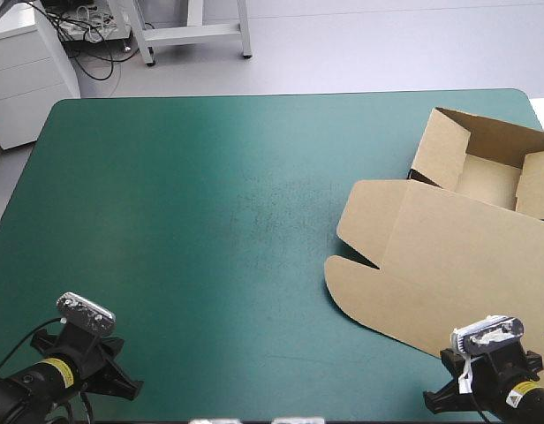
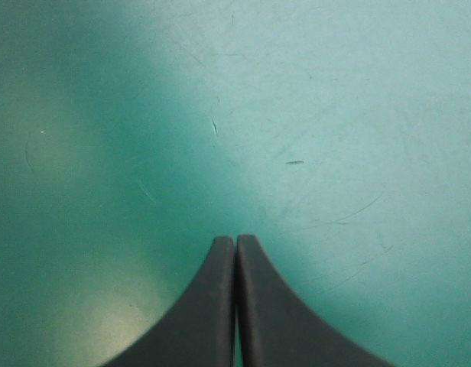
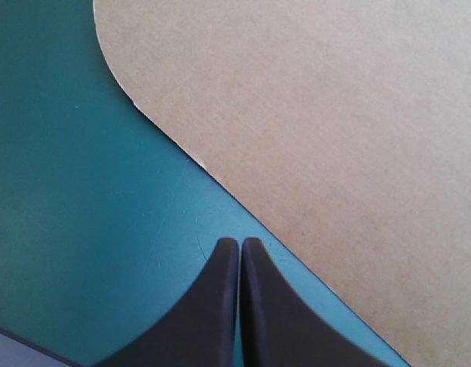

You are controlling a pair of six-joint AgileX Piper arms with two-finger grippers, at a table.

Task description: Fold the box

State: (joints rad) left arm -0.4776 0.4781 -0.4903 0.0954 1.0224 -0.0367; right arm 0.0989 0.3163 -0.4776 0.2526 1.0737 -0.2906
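Observation:
The brown box (image 1: 449, 256) lies at the table's right side as an open tray with raised walls at the far right and its lid flat toward the near edge. My right gripper (image 3: 240, 243) is shut and empty, its tips over the teal-green cover just short of the lid's near rounded edge (image 3: 312, 115). My left gripper (image 2: 235, 241) is shut over bare teal-green cover near the table's front left corner, far from the box. In the high view both arms sit at the near edge, the left (image 1: 82, 353) and the right (image 1: 488, 362).
The teal-green table (image 1: 210, 221) stretches bare across its left and middle. The box's tray reaches close to the table's right edge. The table's near edge shows just behind my right gripper.

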